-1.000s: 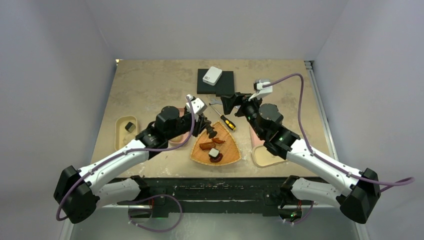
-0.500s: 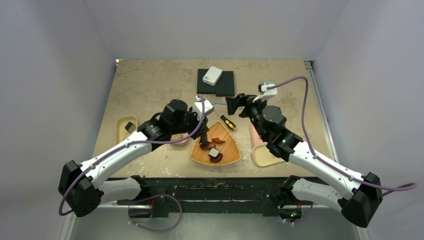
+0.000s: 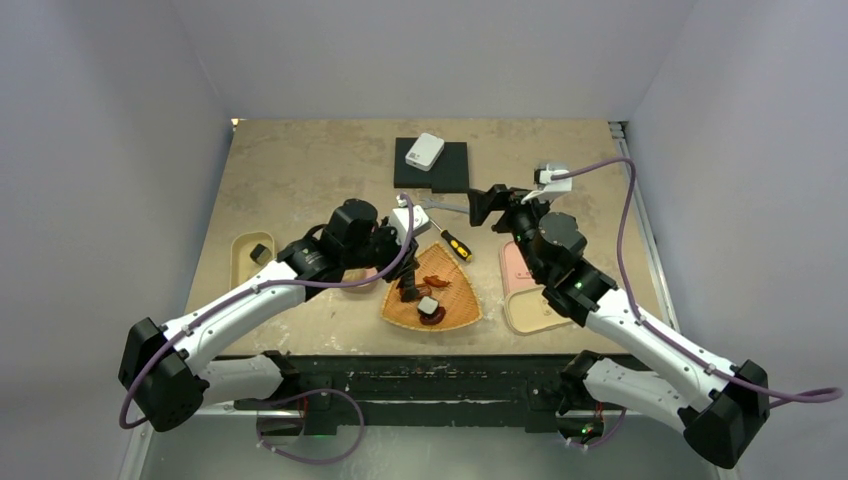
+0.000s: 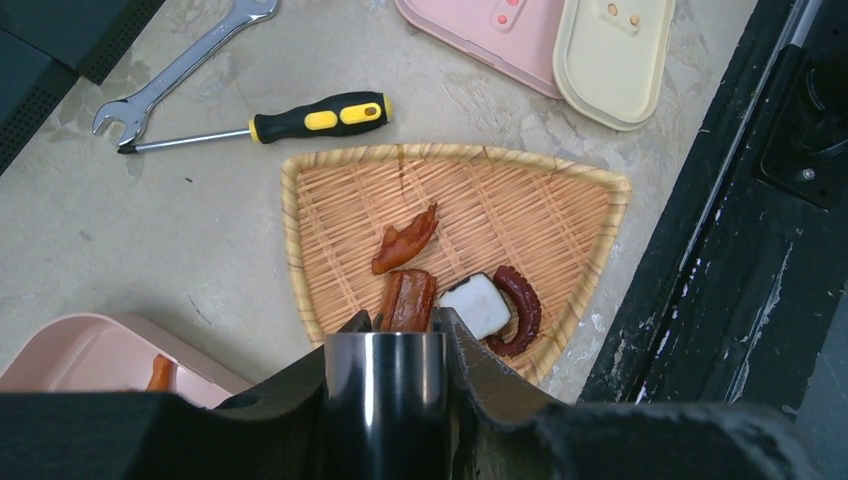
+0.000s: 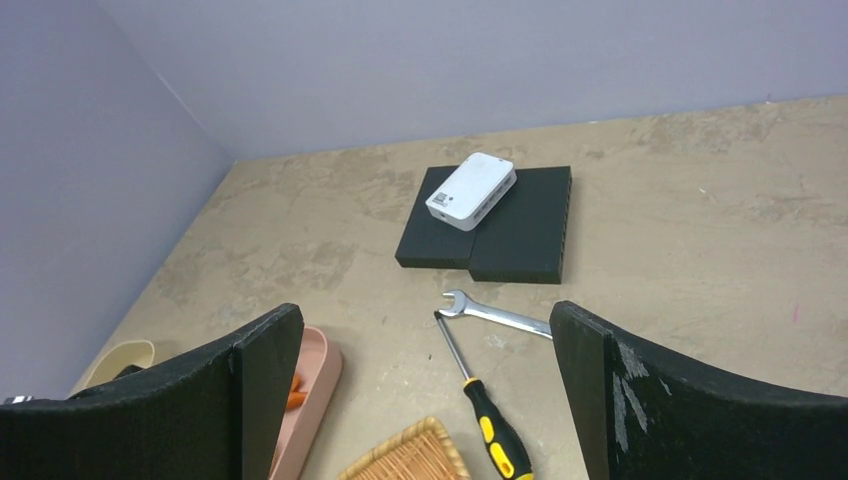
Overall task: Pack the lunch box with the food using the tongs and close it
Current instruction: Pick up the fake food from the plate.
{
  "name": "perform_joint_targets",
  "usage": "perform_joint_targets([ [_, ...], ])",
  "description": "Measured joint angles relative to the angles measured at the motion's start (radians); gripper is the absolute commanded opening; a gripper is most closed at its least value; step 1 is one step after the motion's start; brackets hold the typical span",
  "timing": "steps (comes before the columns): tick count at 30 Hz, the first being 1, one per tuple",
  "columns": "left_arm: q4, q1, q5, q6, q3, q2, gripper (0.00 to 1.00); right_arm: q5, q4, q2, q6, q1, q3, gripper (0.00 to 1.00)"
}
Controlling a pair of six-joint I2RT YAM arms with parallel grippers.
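- Got the left gripper (image 4: pixel 398 325) clamped on the tongs (image 4: pixel 385 400), hanging low over the woven fan-shaped basket (image 4: pixel 292 210) at the near middle of the table (image 5: pixel 700 250).
- Can't make out the tong tips from the wrist cam, only a shiny dark end wedged between the fingers (image 4: pixel 290 410).
- Right ahead of those fingertips: a brown sausage (image 4: pixel 407 300), a black-and-white piece (image 4: pixel 478 305) just beside it, and a dark red curved bit (image 4: pixel 522 312) tucked against that one.
- Also a reddish strip (image 4: pixel 405 240) a little further into the basket.
- Spotted the pink lunch box (image 4: pixel 70 350) just beside the basket on the left arm's side, with an orange bit (image 4: pixel 160 372) inside.
- Further left, a cream box (image 3: pixel 240 280) with a small black piece (image 3: pixel 258 252) in it.
- Pink lid (image 4: pixel 480 30) and cream lid (image 4: pixel 610 50) lying flat on the other side of the basket, edges touching or overlapping, can't tell which.
- Got the right gripper (image 3: pixel 488 206) with jaws spread wide and nothing between them, hovering over the table near the silver wrench (image 5: pixel 495 315).
- Yellow-and-black screwdriver (image 5: pixel 492 420) next to the wrench, tip right by its open end.
- Black foam pads (image 5: pixel 510 235) further back, with a white box (image 5: pixel 470 190) on top.
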Motion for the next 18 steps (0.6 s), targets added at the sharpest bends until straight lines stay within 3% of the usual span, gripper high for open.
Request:
perform_joint_targets([
  [18, 0.004, 0.000, -0.007, 0.041, 0.002, 0.000, 0.28, -0.001, -0.018, 0.000, 0.001, -0.006, -0.021, 0.96],
])
